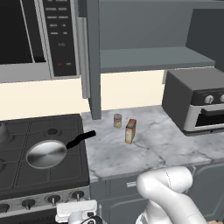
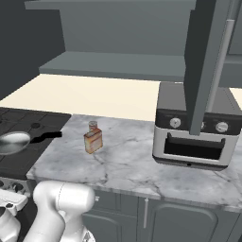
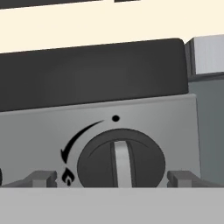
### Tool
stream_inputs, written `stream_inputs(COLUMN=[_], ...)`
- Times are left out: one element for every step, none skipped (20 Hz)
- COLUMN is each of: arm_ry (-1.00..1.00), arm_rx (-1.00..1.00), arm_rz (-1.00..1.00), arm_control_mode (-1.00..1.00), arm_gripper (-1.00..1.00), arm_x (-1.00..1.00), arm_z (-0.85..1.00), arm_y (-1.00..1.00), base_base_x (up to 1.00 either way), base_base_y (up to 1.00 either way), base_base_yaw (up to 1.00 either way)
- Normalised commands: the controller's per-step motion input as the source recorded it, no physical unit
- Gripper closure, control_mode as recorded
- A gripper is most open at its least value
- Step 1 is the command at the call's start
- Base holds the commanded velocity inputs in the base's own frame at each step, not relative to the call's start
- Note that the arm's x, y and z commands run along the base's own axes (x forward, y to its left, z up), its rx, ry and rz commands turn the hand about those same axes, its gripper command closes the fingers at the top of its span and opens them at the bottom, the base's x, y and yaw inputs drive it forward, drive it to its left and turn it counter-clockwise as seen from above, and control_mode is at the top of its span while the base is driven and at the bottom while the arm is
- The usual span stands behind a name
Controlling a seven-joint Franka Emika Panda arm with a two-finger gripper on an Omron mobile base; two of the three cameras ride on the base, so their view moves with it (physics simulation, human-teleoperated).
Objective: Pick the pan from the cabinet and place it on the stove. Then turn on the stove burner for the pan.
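Observation:
The shiny steel pan (image 1: 46,154) (image 2: 13,142) lies on the stove (image 1: 65,127), over the burner beneath the grate, its black handle pointing right toward the counter. The pan hides that stove burner. My gripper (image 3: 113,178) is low in front of the stove's steel strip, open, with one fingertip (image 3: 41,177) on each side of a dark knob (image 3: 121,164) and not touching it. The knob's bar stands upright under the dot. In the left base view the gripper (image 1: 75,206) sits just below the rightmost knob (image 1: 78,194). The grey cabinet (image 1: 148,59) stands open, its shelf bare.
A small tin can (image 1: 117,120) and a brown box (image 1: 130,131) stand on the marble counter (image 1: 153,144). A toaster oven (image 1: 199,105) sits at the right, a microwave (image 1: 35,35) above the stove. The open cabinet door (image 2: 208,66) hangs over the counter.

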Motion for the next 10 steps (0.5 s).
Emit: stream_inputs(arm_ry=[-0.01, 0.0, -0.01, 0.0, -0.01, -0.02, -0.01, -0.01, -0.02, -0.03], arm_rx=[0.02, 0.02, 0.01, 0.01, 0.02, 0.02, 0.02, 0.02, 0.01, 0.01], arm_rz=[0.0, 0.0, 0.0, 0.0, 0.0, 0.0, 0.0, 0.0, 0.0, 0.0], arm_control_mode=[-1.0, -1.0, -1.0, -1.0, -1.0, -1.0, -1.0, -1.0, -1.0, -1.0], arm_gripper=[-1.0, -1.0, -1.0, -1.0, -1.0, -1.0, -1.0, -1.0, -1.0, -1.0], arm_x=[0.0, 0.0, 0.0, 0.0, 0.0, 0.0, 0.0, 0.0, 0.0, 0.0], arm_z=[0.0, 0.0, 0.0, 0.0, 0.0, 0.0, 0.0, 0.0, 0.0, 0.0], arm_y=[0.0, 0.0, 0.0, 0.0, 0.0, 0.0, 0.0, 0.0, -0.02, -0.06], base_base_x=[0.0, 0.0, 0.0, 0.0, 0.0, 0.0, 0.0, 0.0, 0.0, 0.0], base_base_y=[0.0, 0.0, 0.0, 0.0, 0.0, 0.0, 0.0, 0.0, 0.0, 0.0], base_base_yaw=[0.0, 0.0, 0.0, 0.0, 0.0, 0.0, 0.0, 0.0, 0.0, 0.0])
